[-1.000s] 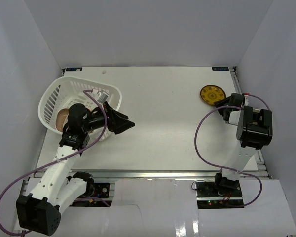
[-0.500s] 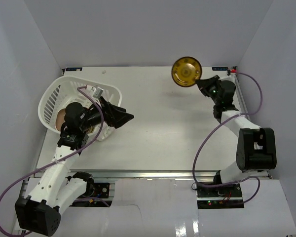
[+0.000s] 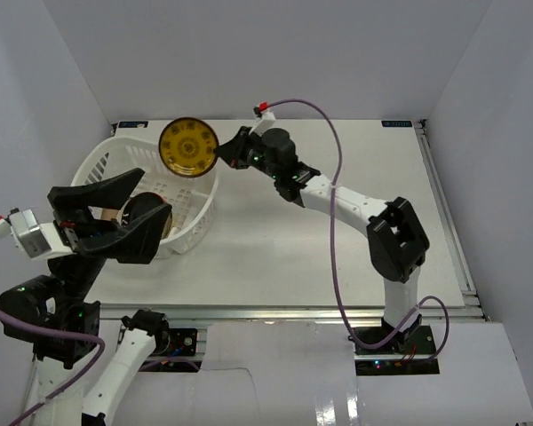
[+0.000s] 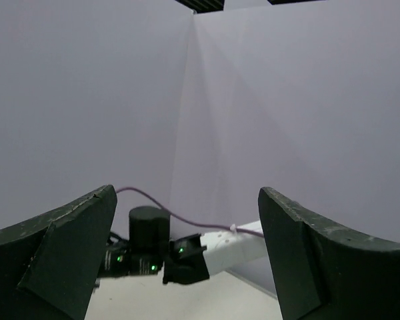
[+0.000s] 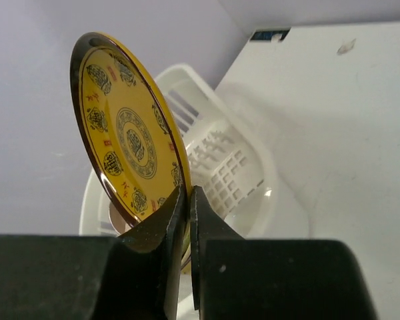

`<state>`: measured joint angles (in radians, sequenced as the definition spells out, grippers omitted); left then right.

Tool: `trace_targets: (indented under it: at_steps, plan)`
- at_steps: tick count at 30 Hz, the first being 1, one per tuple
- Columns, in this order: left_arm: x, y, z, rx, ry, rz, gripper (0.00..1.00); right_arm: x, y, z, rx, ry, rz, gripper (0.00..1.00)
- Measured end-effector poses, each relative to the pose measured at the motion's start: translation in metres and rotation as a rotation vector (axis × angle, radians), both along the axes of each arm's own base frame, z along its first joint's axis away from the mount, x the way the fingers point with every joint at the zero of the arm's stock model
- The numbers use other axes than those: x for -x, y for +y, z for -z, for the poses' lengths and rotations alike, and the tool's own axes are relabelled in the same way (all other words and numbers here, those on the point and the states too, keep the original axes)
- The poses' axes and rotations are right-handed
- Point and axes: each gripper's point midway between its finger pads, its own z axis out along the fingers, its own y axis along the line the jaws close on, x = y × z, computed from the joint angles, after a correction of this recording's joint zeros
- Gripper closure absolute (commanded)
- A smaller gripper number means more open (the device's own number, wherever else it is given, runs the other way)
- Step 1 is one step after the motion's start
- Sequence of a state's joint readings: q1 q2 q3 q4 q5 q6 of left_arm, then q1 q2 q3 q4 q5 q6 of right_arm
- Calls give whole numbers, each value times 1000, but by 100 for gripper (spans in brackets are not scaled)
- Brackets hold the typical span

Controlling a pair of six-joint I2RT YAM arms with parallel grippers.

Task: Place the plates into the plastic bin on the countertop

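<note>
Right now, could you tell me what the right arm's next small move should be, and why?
Probably lower the right gripper toward the middle of the plastic bin before opening: it pinches the patterned plate, tilted, by its rim, apparently above the bin's far rim.

place: robot lab test cell | evid: plain white panel walls (image 3: 249, 53), white tabletop (image 3: 284, 240) w/ metal rail (image 3: 275, 311)
</note>
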<state>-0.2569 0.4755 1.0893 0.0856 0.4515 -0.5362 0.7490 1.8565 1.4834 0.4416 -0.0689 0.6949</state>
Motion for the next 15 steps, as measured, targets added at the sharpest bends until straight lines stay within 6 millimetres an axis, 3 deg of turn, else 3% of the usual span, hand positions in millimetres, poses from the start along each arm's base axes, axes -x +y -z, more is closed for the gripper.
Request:
trace_targets:
  at_steps: [2, 5, 7, 8, 9, 11, 15]
  plan:
    - [6, 10, -7, 30, -17, -48, 2, 11, 37, 20, 55, 25, -45, 92]
    - [-9, 18, 0, 44, 42, -110, 2, 35, 90, 42, 119, 39, -115, 88]
    - [-24, 19, 12, 38, 104, -138, 2, 55, 117, 52, 149, 43, -156, 70]
    - [-33, 18, 20, 32, 137, -150, 2, 67, 129, 57, 162, 44, -180, 46]
    - [-40, 18, 27, 26, 168, -161, 2, 79, 139, 60, 175, 48, -203, 38]
    - [-52, 18, 39, 15, 222, -179, 2, 96, 155, 61, 191, 40, -241, 25]
    - [-67, 20, 54, 3, 293, -213, 2, 98, 151, 54, 215, 15, -233, 22]
